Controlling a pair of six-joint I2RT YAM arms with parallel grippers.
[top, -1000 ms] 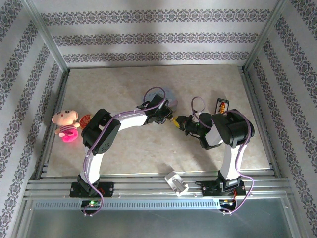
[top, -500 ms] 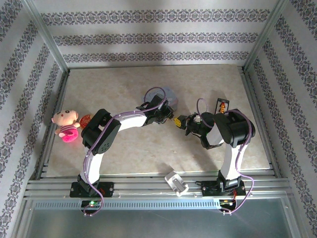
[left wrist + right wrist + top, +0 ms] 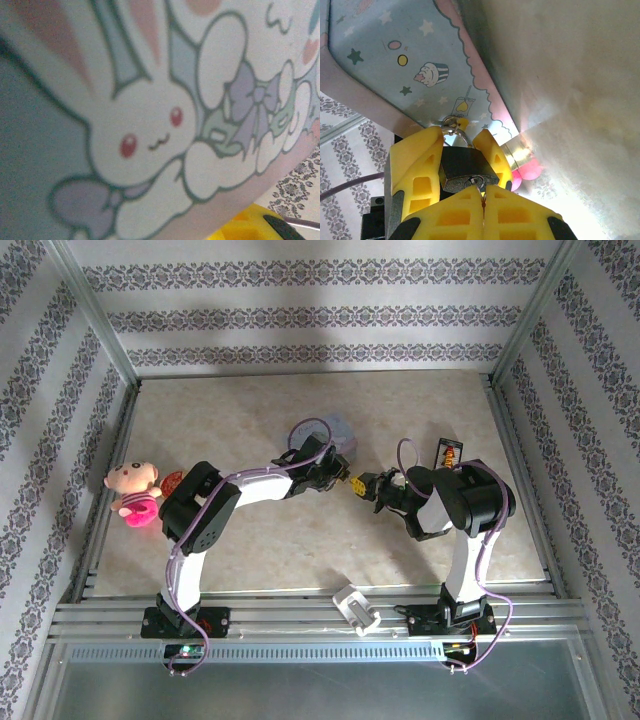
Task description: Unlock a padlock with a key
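At the near rail: a white block is laid between the two arm bases.
Left edge: a plush is set against the side rail, well apart from the grippers.
Mid-table: both arms are bent inward and their tips are brought together.
Right gripper: the fingers are pressed together, with no gap seen. Their tips are held against the underside of the padlock, at the keyhole.
Key: a small brassy glint is seen at the keyhole, where the right tips meet. It cannot be told whether this is the key.
Left gripper: the black padlock body is clamped between its yellow fingers, one on each side.
Shackle: silvery, turned away from the right gripper and seen in front of the tin's blue face.
Tin: pale blue, just beyond the padlock. Stars and a cupcake are printed on one face. A rabbit print is seen close and blurred from the left wrist.
Card: small and dark, stood beside the right arm.
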